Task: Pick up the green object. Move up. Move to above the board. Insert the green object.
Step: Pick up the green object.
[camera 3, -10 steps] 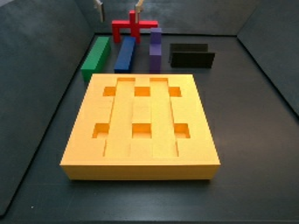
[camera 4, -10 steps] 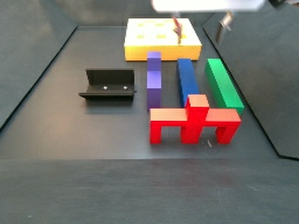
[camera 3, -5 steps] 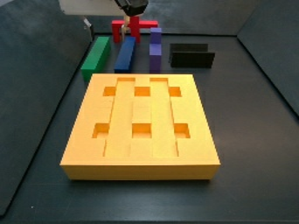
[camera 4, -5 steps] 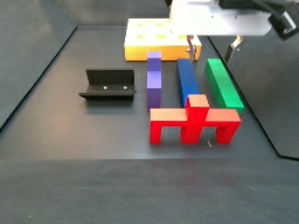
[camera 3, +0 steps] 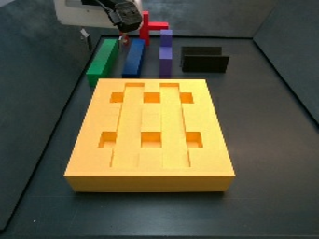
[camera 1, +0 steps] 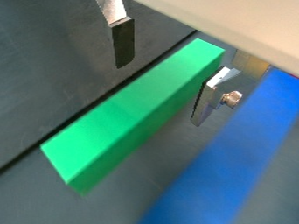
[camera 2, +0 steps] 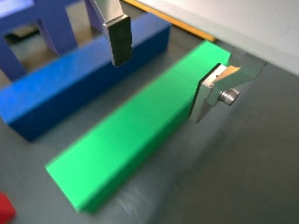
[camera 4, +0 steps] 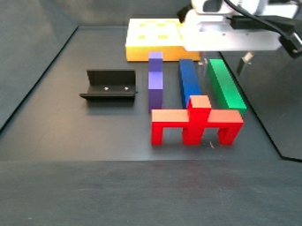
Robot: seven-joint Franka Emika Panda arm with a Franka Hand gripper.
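while the green object [camera 1: 135, 116] lies flat on the dark desk [camera 4: 71, 115] beside the blue bar [camera 2: 76, 74], the gripper [camera 2: 163, 68] straddles it, fingers [camera 1: 121, 39] spread apart, not gripping.

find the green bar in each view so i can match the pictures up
Wrist view: green bar runs diagonally between the gripper fingers.
Wrist view: green bar again between the fingers.
Side view: far left.
Side view: right.
Shared landmark: the blue bar alongside it.
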